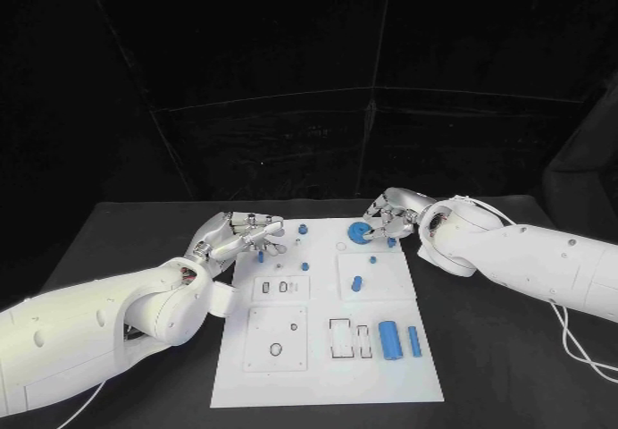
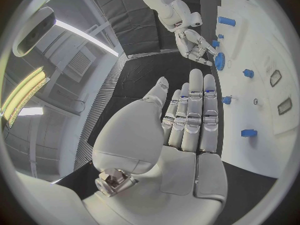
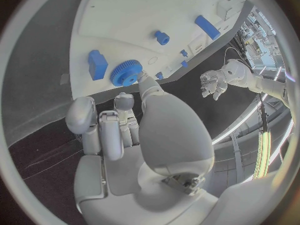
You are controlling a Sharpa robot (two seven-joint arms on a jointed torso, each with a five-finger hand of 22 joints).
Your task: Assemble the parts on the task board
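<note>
The white task board [image 1: 329, 313] lies mid-table, also seen from the wrists [image 2: 275, 45] [image 3: 137, 15]. A blue gear [image 1: 358, 234] [image 3: 127, 72] [image 2: 219, 61] sits near its far edge. My right hand [image 1: 390, 219] [image 3: 134, 125] [image 2: 195, 45] is at the gear: one fingertip [image 3: 142, 77] touches its rim and the other fingers are curled back. The hand does not grip the gear. My left hand [image 1: 245, 234] [image 2: 187, 120] [image 3: 215, 82] hovers at the board's far left corner with straight fingers, holding nothing.
Small blue pegs [image 1: 303, 229] [image 1: 260, 256] [image 1: 305, 265] stand on the far part of the board, and a short bar [image 1: 355, 284] lies mid-board. Two blue cylinders [image 1: 389, 340] [image 1: 414, 340] lie near the front right beside empty slots [image 1: 341, 340].
</note>
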